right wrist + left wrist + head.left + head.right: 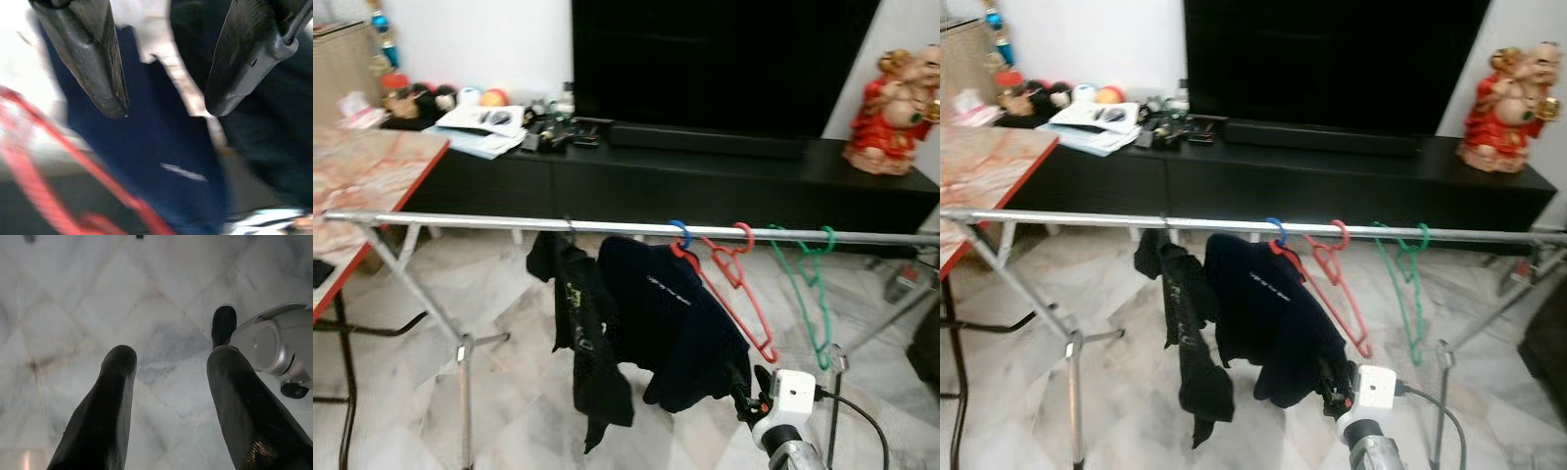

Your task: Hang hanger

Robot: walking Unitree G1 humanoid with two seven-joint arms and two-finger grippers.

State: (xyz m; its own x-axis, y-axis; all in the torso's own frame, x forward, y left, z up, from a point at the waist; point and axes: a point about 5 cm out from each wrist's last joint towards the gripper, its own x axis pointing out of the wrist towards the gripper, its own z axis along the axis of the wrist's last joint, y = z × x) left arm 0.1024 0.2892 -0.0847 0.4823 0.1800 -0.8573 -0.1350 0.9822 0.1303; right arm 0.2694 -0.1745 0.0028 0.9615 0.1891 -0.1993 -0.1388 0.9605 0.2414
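The hanger (686,257) carrying the dark navy garment (671,323) is hanging by its blue hook over the rail (460,222), a thin silver metal tube running across the room, so judging by this it is already seated, though the garment is drooping well below the rail and looking bunched to one side. It is probably handling as a light, stiff plastic frame made awkward by a soft, floppy, heavier cloth load that is likely to swing and slide; the sensible hold is looking like the neck just under the hook, or a bare shoulder bar, not the fabric. Just beside it along the rail, a red hanger (736,284) and then a green hanger (809,289) are hanging empty, thin, smooth and angular, while on its other side a black garment (579,333) is hanging limply from a hanger on the rail. The right gripper (164,110) is hovering below the rail at the navy cloth, its fingers (100,73) spread apart with nothing between them, the red plastic passing near. The left gripper (168,372) is hanging idle over the marble floor (161,289), fingers likewise spread. Beyond the rail a glossy black TV counter (705,176) is carrying a red figurine (893,103) and clutter
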